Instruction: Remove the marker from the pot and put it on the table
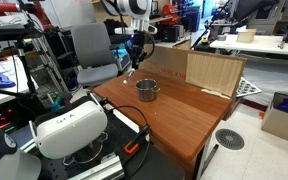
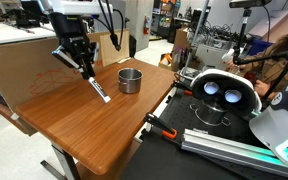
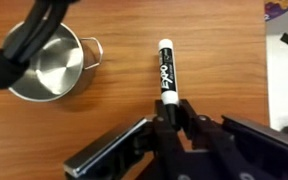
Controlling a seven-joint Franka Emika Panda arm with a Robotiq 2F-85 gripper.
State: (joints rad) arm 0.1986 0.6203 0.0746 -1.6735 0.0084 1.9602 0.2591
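Where the wrist view looks down past the gripper (image 3: 170, 108), the marker (image 3: 167, 72) runs straight away from it. It has a white barrel with white lettering on a black band and a white far end, and its near end is tucked between the dark fingers (image 3: 155, 122). The jaws stand narrow, pressed onto that near end, so the gripper has the marker in its grasp.

The pot (image 3: 46, 66) sits off to one side in this view, apart from the marker, with its short handle turned toward it. The marker lies wholly outside the pot.

In an exterior view the gripper (image 2: 85, 72) hangs over the table (image 2: 94, 135) beside the pot (image 2: 130, 80), and the marker (image 2: 99, 88) slants down out of it. Its upper end is in the fingers and its lower end is low over the reddish-brown wood, near the pot but not against it — whether the tip touches the top I cannot tell.

In an exterior view the gripper (image 1: 131, 63) stands above the table (image 1: 184, 115), just beside the pot (image 1: 147, 90). A pale plywood board (image 1: 214, 72) stands upright along the table's far edge — well apart from both.
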